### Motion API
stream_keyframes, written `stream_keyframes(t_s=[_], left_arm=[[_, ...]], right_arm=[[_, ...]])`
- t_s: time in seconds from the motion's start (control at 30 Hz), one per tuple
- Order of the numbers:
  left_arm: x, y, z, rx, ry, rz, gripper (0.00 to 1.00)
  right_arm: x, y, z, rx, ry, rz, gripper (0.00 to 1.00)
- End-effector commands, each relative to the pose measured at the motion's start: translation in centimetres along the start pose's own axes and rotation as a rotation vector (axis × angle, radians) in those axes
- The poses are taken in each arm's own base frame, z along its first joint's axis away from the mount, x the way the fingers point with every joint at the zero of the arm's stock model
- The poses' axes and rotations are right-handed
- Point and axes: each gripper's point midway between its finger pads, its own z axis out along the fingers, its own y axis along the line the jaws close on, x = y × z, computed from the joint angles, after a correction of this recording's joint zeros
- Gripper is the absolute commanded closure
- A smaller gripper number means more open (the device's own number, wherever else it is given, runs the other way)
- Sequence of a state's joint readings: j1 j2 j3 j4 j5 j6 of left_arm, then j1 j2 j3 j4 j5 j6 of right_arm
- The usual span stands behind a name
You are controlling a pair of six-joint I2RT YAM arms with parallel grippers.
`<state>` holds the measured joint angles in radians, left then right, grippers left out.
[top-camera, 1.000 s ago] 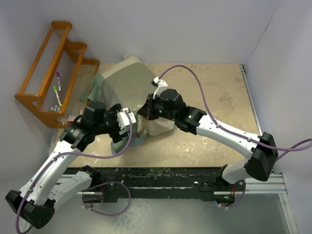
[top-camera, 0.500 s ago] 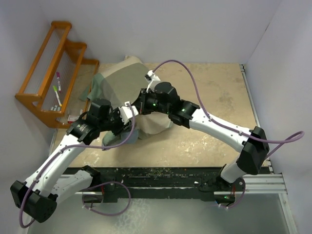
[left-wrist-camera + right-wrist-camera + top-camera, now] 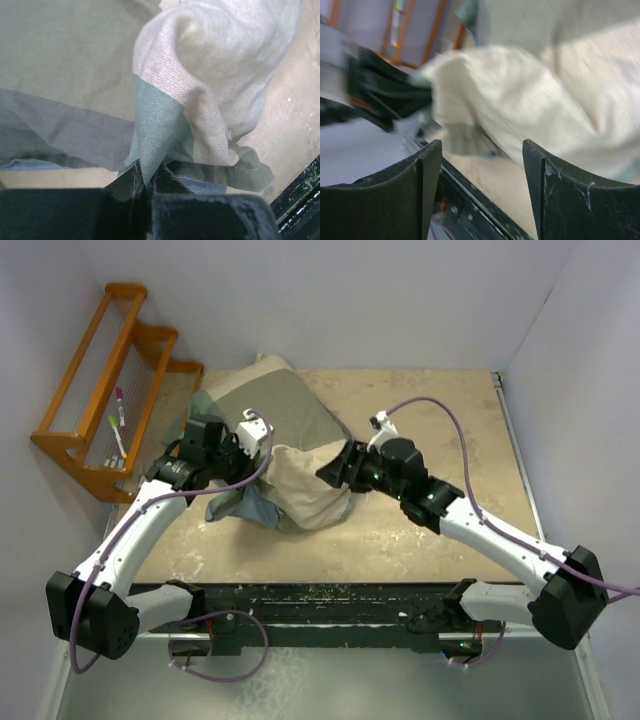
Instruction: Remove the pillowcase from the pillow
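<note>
The pillowcase lies bunched at the table's centre-left, olive-grey toward the back and beige toward the front. The pillow is hidden under the cloth. My left gripper is at the case's left side and is shut on a pinched teal-green fold of the pillowcase, with the gripper at the fold's tip. A blue-grey hem shows beside it. My right gripper is at the case's right edge, and in the right wrist view the gripper stands open with nothing between its fingers and the beige cloth just beyond.
An orange wooden rack holding a few markers stands against the left wall. The black rail runs along the table's near edge. White walls close in the back and right sides.
My left gripper has shut on the pillowcase fold and moved toward the back. My right gripper has let go of the cloth, opened and drawn back to the right.
</note>
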<state>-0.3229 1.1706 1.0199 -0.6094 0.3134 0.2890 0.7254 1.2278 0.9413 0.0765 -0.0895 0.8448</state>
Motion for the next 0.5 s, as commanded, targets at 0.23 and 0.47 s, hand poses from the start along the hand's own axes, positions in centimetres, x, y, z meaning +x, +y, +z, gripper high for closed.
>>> stream_keyframes(t_s=[0.23, 0.47], left_arm=[[-4.5, 1.1, -2.4, -0.053, -0.114, 0.057, 1.00], [-3.9, 1.1, -2.7, -0.060, -0.092, 0.066, 1.00]], right_arm=[[10.1, -13.1, 0.1, 0.265, 0.105, 0.030, 0.23], [11.9, -13.9, 4.6, 0.234, 0.180, -0.005, 0.23]])
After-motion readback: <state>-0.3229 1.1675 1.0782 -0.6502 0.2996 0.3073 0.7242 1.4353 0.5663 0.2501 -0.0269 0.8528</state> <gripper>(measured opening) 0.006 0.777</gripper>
